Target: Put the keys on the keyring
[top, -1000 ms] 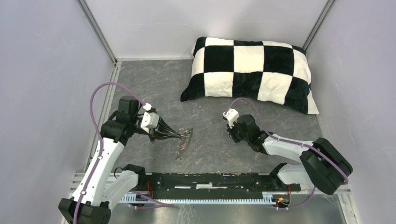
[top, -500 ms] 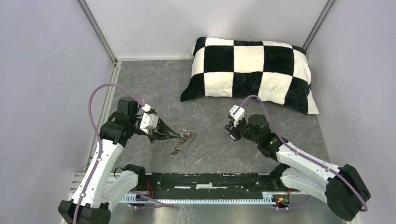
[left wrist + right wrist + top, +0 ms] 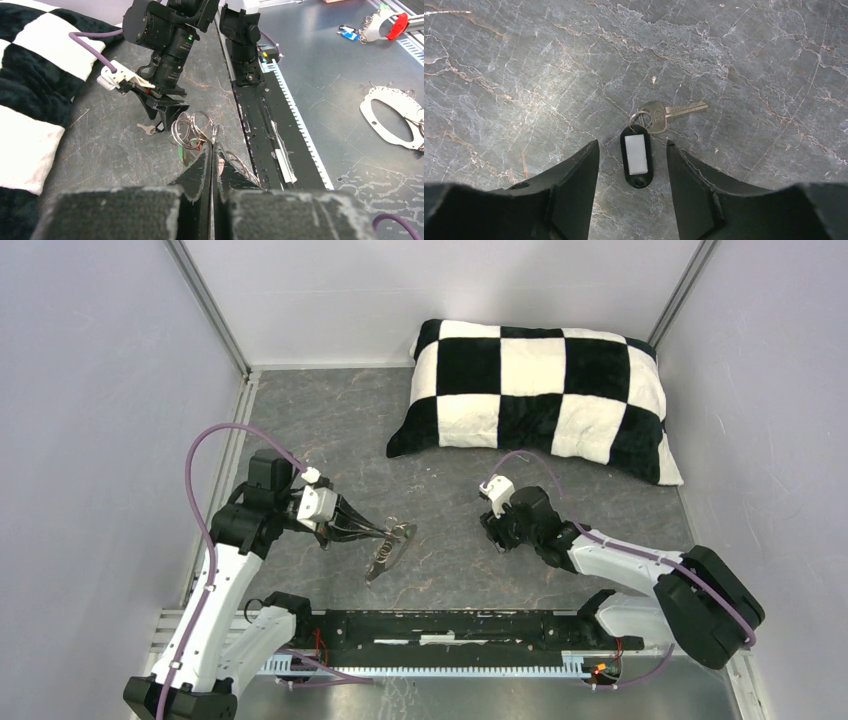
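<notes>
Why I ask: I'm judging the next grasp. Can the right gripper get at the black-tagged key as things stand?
Probably yes. The black-tagged key lies flat on the table, just ahead of and between the open fingers of the right gripper, with nothing over it or beside it.

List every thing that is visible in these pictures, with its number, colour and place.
table: one, grey marbled, under everything.
pillow: one, black-and-white checked, far right of the table.
key: one, pale metal with black oblong tag, flat on the table between the right gripper's fingers.
keyring: one, grey with silver wire rings, pinched by the left gripper.
ring-shaped plate: one, whitish, on the metal surface beyond the black rail.
left gripper: one, black, shut on the keyring.
right gripper: one, black, open over the key.
</notes>
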Tool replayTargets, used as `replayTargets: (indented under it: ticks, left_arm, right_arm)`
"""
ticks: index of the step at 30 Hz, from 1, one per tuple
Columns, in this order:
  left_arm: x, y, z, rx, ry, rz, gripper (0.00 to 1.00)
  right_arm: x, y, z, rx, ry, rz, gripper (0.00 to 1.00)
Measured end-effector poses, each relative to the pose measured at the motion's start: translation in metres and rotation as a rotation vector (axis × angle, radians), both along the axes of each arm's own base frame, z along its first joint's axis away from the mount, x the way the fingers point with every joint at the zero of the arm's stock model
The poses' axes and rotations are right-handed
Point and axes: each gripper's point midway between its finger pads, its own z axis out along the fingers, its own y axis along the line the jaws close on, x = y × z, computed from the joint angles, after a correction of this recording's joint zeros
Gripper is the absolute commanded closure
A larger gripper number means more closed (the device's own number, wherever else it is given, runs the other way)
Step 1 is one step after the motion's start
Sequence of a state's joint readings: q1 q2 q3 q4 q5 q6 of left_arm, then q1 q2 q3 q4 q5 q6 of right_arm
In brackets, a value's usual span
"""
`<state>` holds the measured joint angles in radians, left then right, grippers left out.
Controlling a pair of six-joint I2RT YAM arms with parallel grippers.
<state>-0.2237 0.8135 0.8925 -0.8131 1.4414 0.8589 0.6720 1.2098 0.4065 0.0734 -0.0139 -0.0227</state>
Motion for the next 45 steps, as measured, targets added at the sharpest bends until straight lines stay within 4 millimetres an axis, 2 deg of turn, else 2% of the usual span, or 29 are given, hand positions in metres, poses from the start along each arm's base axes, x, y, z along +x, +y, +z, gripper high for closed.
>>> replayTargets:
  ticks: [8,14,16,22,26,30,35,40,41,42,43,45]
  left_arm:
    - [0.000,0.000,0.000,0.000,-0.002,0.001,0.98]
    - [0.000,0.000,0.000,0.000,-0.002,0.001,0.98]
    - [0.000,0.000,0.000,0.000,-0.003,0.001,0.98]
    - [-0.001,0.000,0.001,0.000,-0.010,0.003,0.98]
    - [-0.002,0.001,0.002,-0.001,-0.014,0.003,0.98]
    - [-0.002,0.001,0.002,0.001,-0.006,0.004,0.98]
    - [-0.003,0.001,0.001,0.004,0.018,0.006,0.98]
    - [-0.001,0.000,0.000,0.007,0.042,0.006,0.98]
    - [-0.001,0.000,-0.001,0.009,0.052,0.006,0.98]
    - [0.000,0.000,-0.002,0.011,0.060,0.007,0.98]
    - [0.000,0.000,-0.002,0.012,0.067,0.007,0.98]
    - [0.001,0.000,-0.003,0.013,0.077,0.007,0.98]
  right_arm:
    - [0.008,0.002,0.002,0.010,-0.028,-0.022,0.58]
    - [0.011,0.001,-0.006,-0.005,-0.023,-0.037,0.68]
    - [0.012,0.001,-0.008,-0.006,-0.021,-0.039,0.73]
    - [0.014,0.004,-0.008,0.005,-0.025,-0.042,1.00]
    - [0.013,0.006,-0.005,0.015,-0.023,-0.027,1.00]
    - [0.008,0.014,0.013,0.066,-0.050,0.023,1.00]
    - [-0.001,0.031,0.062,0.199,-0.142,0.129,0.99]
    - [-0.021,0.044,0.119,0.340,-0.264,0.253,0.99]
    - [-0.025,0.044,0.129,0.361,-0.289,0.268,0.93]
    - [-0.027,0.043,0.135,0.373,-0.306,0.274,0.76]
    - [-0.028,0.041,0.138,0.376,-0.316,0.269,0.65]
    - [-0.022,0.034,0.134,0.350,-0.308,0.210,0.57]
